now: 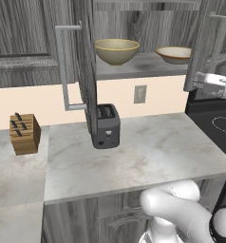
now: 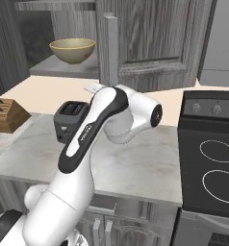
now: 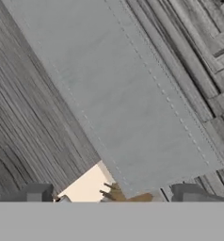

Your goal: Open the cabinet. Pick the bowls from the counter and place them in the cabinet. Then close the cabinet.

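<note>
Open cabinet, both bowls shelved.
Right door hides part of the shallow tan bowl; deep olive bowl round, smooth. Gripper spread wide, empty, facing the grey bar handle.

Cabinet upper frame, both doors swung open. Olive-yellow bowl and tan-rimmed bowl upright on grey shelf. Marble counter mid-frame.

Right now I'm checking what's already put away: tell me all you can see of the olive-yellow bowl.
The olive-yellow bowl is round and deep, with a paler rim and a narrow foot, glazed-looking. It stands upright on the grey shelf inside the open cabinet, towards the shelf's left, apart from the shallower tan-rimmed bowl. Nothing else touches it.
</note>
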{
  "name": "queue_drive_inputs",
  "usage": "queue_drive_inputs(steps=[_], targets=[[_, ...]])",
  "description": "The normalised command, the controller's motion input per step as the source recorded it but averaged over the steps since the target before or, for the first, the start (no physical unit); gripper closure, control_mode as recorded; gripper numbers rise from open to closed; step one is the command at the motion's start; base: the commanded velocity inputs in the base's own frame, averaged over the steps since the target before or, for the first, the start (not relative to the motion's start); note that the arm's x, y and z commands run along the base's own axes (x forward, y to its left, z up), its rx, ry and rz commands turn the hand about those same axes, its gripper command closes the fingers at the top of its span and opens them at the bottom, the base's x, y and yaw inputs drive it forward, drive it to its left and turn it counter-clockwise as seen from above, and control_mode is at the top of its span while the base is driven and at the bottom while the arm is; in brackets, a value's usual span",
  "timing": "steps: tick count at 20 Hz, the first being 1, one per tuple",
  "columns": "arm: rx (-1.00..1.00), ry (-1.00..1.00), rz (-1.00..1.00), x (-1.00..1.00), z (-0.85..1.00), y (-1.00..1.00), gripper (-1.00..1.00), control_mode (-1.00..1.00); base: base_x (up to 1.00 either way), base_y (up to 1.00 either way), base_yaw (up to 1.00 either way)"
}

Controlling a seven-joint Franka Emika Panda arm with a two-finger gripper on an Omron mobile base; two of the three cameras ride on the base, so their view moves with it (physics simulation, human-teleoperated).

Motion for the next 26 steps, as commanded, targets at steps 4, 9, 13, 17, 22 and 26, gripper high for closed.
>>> queue_drive_inputs(steps=[4, 9, 13, 17, 22, 26], targets=[[-0.1, 0.0, -0.05, 1.0, 0.21, 0.5, -1.0, -1.0, 0.0, 0.0, 0.0], [-0.07, 0.0, -0.06, 0.99, 0.15, 0.33, -1.0, -1.0, 0.0, 0.0, 0.0], [-0.04, 0.0, -0.07, 0.87, 0.01, 0.24, -1.0, -1.0, 0.0, 0.0, 0.0], [0.0, -0.03, -0.06, 0.79, 0.0, 0.23, -1.0, -1.0, 0.0, 0.0, 0.0], [0.0, -0.02, -0.06, 0.82, 0.0, 0.21, -1.0, -1.0, 0.0, 0.0, 0.0], [0.0, -0.01, -0.05, 0.84, 0.0, 0.17, -1.0, -1.0, 0.0, 0.0, 0.0]])
